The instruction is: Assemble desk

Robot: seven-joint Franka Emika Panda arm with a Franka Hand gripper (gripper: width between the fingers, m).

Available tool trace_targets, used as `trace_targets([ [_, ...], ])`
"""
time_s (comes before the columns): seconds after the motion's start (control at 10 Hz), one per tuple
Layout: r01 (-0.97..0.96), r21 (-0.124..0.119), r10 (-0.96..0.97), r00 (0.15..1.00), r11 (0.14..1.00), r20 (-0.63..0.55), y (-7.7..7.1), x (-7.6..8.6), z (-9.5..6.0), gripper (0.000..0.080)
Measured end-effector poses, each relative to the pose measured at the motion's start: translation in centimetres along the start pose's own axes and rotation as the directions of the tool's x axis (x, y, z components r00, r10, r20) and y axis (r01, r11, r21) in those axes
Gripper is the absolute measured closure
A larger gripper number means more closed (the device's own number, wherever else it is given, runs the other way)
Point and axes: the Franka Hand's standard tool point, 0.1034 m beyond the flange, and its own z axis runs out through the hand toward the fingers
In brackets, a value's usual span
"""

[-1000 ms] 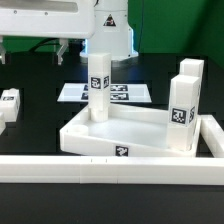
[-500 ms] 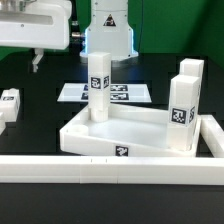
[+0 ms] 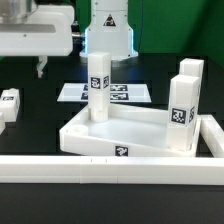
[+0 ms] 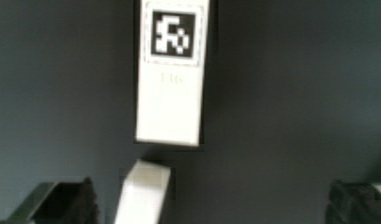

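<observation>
White plastic made up the rectangular tray-like desk top (image 3: 120, 135), which sat on the black table (image 3: 40, 120) with three short square tagged legs standing in it: one (image 3: 98, 85) at about eleven o'clock, two (image 3: 185, 105) at three. A fourth white leg (image 4: 171, 75) lay flat beneath the two-finger gripper (image 4: 205, 205), whose jaws stood spread wide, grasping nothing. At twelve o'clock behind the tray lay the marker board (image 3: 125, 95).
</observation>
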Motion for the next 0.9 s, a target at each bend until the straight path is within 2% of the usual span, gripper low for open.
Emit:
trace_targets([
  [0.2,-0.018,0.014,0.016,0.994,1.0,0.107,0.6,0.4,0.6,0.0151],
  [0.3,-0.026,0.059,0.015,0.982,0.998,0.188,-0.1,0.0,0.5,0.0151],
  [0.4,-0.031,0.057,0.016,0.969,0.998,0.248,-0.1,0.2,0.5,0.0151],
  [0.6,-0.031,0.072,0.004,0.936,0.997,0.353,-0.2,0.0,1.0,0.0151],
  [0.7,-0.023,0.064,-0.007,0.901,0.998,0.434,0.9,-0.6,1.4,0.0151],
  [0.8,-0.012,0.046,-0.013,0.863,0.999,0.505,1.8,-0.7,1.7,0.0151],
  [0.9,-0.003,0.019,-0.008,0.827,1.0,0.563,2.3,-0.8,2.0,0.0151],
])
